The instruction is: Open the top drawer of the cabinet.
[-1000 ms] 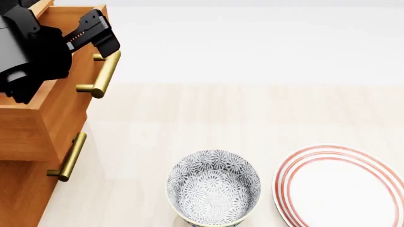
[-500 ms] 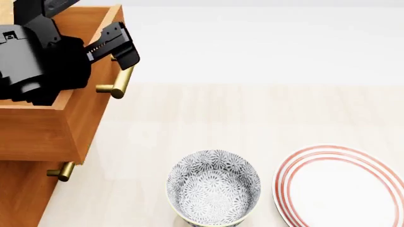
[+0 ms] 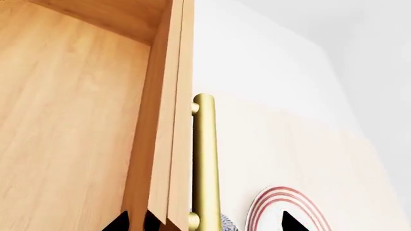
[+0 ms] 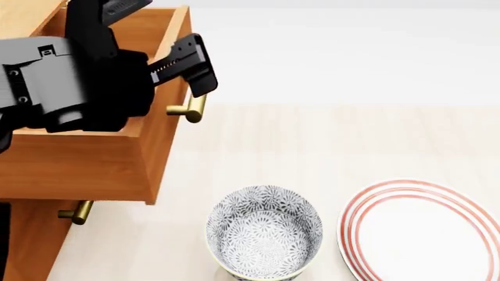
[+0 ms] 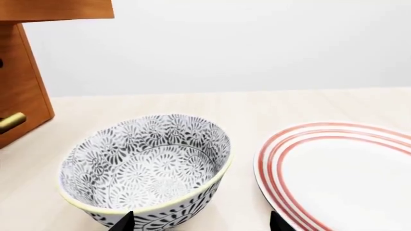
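Drawer handling is looking simple: the top drawer (image 4: 102, 161) is a rigid wooden box on slides, likely light since its plain interior is showing nothing inside, and its brass bar handle (image 3: 204, 159) is smooth and stiff, the natural place for taking hold. It is standing well out from the cabinet (image 4: 31, 240) at the left of the pale table (image 4: 312, 140), overhanging the drawer below. The left gripper (image 4: 191, 79) is sitting at the handle with a finger on each side of the front panel, but whether it is clamping the bar I cannot tell. The right gripper (image 5: 200, 222) is hovering spread and empty by the patterned bowl (image 5: 144, 168) and red-ringed plate (image 5: 340, 168). No writing is legible anywhere
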Tool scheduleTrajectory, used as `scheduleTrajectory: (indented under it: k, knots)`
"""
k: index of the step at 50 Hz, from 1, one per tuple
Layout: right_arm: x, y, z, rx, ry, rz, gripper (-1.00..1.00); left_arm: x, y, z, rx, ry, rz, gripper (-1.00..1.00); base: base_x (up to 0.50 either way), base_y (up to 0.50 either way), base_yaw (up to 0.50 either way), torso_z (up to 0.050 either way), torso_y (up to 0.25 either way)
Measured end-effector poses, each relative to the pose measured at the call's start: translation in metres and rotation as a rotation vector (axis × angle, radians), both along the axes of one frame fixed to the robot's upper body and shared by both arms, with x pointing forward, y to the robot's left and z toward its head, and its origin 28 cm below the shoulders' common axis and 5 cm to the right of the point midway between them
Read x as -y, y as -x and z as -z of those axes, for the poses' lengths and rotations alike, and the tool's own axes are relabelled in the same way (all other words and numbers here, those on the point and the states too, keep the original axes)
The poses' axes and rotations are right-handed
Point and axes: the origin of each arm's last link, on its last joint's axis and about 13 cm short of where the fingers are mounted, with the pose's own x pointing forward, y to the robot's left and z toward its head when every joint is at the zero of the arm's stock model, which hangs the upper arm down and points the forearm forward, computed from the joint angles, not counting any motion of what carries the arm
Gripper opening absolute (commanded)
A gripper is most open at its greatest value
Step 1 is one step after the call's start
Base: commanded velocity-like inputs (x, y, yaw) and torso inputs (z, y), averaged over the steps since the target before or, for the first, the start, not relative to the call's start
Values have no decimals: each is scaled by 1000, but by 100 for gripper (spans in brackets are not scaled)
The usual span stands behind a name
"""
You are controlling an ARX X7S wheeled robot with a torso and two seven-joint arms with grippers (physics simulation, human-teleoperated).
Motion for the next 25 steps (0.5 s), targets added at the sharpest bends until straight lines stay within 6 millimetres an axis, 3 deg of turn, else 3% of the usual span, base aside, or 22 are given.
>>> scheduleTrajectory:
  k: [7,25]
  knots:
    - [0,1,0,0,-1,-4,100,12,6,-1,17,5,66,100,0,0,0,0,0]
    - [0,1,0,-1,-1,-12,100,22,19,9,94,-190,124,100,0,0,0,0,2]
